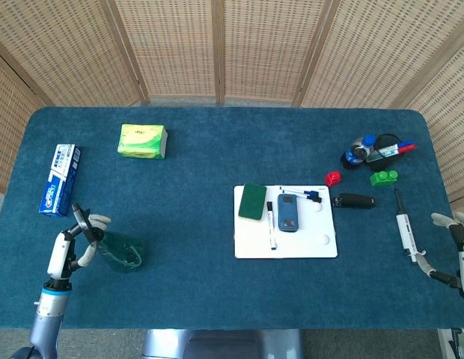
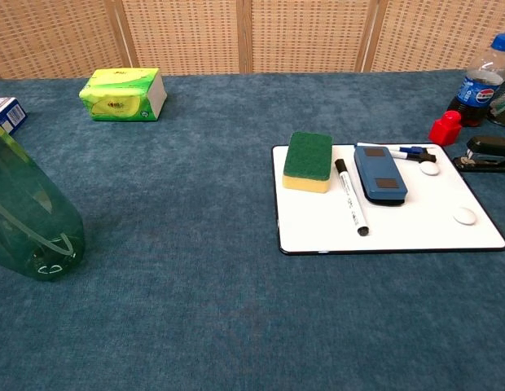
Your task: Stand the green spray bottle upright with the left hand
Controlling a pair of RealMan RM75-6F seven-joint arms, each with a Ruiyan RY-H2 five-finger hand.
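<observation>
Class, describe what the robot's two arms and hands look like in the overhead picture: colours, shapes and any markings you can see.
The left hand has white, segmented fingers with darker gaps at the joints. Below it sits a blue ring at the wrist, then a silver-grey cylindrical forearm. The right hand shows only at the picture's edge: white, with black parts below it. No cables or markings can be made out on either.
</observation>
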